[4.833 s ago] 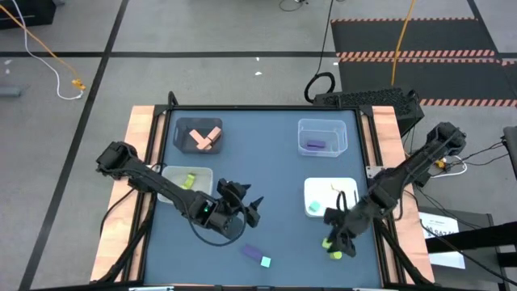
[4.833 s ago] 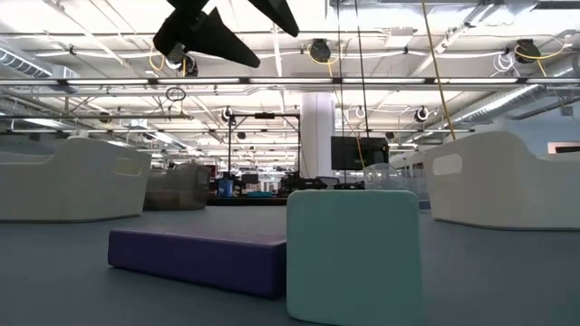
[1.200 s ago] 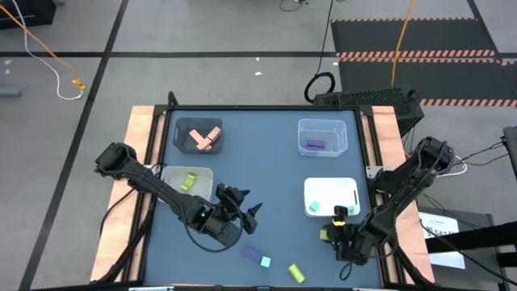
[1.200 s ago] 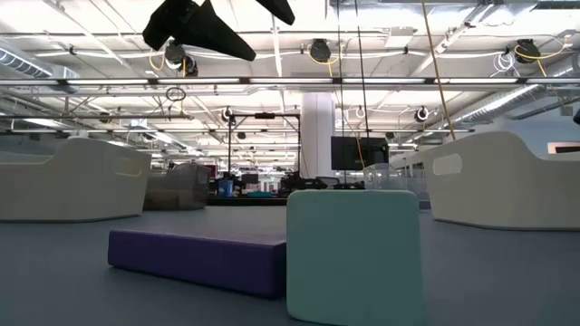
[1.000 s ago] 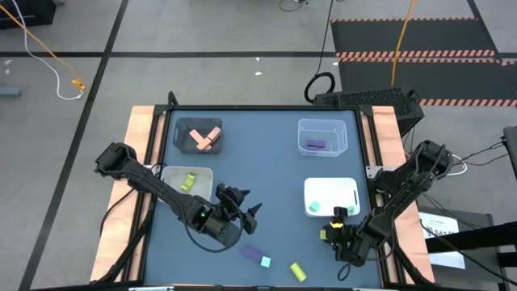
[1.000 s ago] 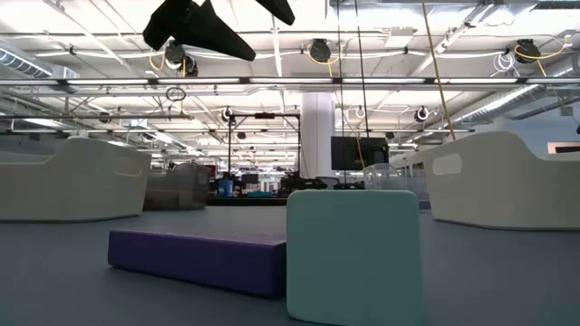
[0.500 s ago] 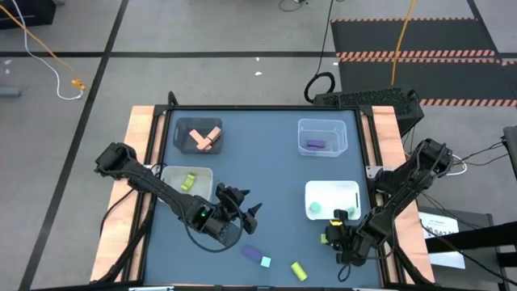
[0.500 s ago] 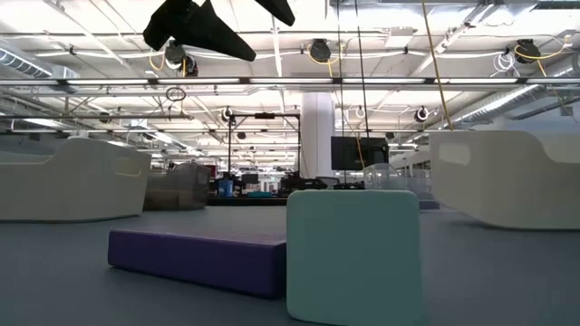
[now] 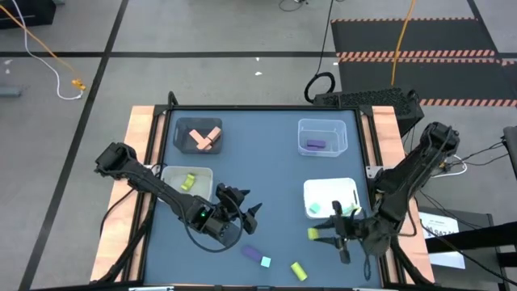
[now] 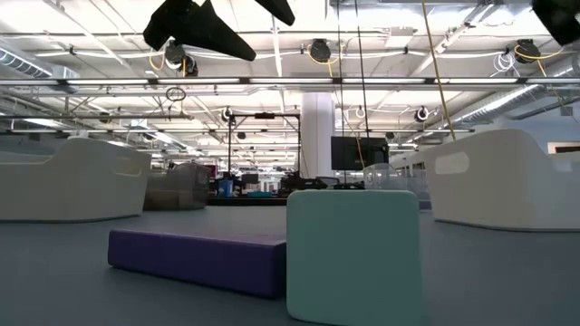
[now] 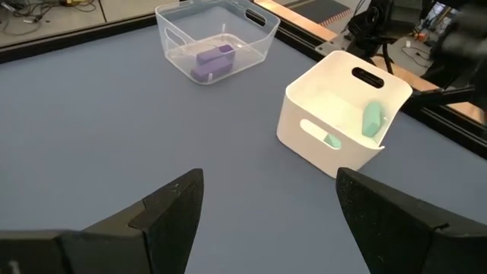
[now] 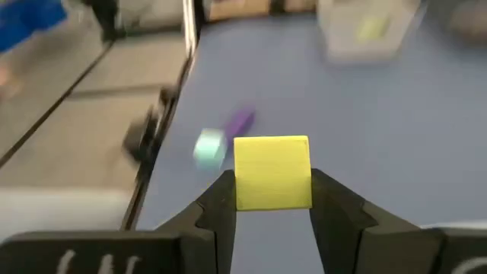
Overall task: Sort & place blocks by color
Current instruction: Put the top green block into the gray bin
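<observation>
My right gripper (image 9: 317,234) is shut on a yellow-green block (image 12: 272,172) and hangs over the near right of the table, just in front of the right white bin (image 9: 353,191). On the table near the front edge lie a purple bar (image 9: 251,252), a teal cube (image 9: 266,261) and another yellow-green block (image 9: 298,271). Above and just behind the purple bar, my left gripper (image 9: 249,202) stands open and holds nothing. My right gripper pinches the yellow-green block by two opposite side faces (image 12: 242,183) between its two fingers. The fingers come nearly level from the table's right, slanting a little down. The block sits square between the fingertips, lifted clear of the table.
A dark grey bin (image 9: 179,129) with salmon blocks stands far left, a clear bin (image 9: 322,124) with a purple block far right. The left white bin (image 9: 202,173) holds a yellow-green block, the right white bin teal ones. Bare table lies in the middle.
My right gripper has risen from the table beside the right white bin and swung toward the table's left, tipping from pointing steeply down to nearly level. The yellow-green block has come up with it, lifted clear of the table.
</observation>
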Action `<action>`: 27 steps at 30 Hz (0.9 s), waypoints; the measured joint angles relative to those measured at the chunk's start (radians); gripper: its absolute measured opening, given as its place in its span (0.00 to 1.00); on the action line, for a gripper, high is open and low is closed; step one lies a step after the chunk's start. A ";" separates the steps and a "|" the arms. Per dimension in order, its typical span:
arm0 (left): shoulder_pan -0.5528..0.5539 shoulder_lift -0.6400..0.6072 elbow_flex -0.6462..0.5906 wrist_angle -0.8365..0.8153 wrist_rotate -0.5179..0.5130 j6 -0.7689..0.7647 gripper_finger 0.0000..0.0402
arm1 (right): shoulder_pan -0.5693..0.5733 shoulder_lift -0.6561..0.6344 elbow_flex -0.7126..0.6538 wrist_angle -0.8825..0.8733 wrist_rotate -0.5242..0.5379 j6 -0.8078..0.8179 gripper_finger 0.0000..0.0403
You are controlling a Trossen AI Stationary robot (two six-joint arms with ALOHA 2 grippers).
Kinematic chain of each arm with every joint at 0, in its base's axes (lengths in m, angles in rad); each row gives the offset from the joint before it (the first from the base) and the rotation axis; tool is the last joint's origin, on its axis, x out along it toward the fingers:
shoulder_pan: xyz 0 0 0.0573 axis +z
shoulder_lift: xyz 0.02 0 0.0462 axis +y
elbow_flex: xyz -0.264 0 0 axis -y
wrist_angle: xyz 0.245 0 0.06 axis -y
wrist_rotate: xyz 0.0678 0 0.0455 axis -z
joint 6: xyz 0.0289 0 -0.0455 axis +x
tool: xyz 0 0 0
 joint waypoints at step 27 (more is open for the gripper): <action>0.056 0.000 0.000 0.402 -0.002 0.501 0.75 | -0.310 0.079 0.000 0.514 0.129 -1.194 0.29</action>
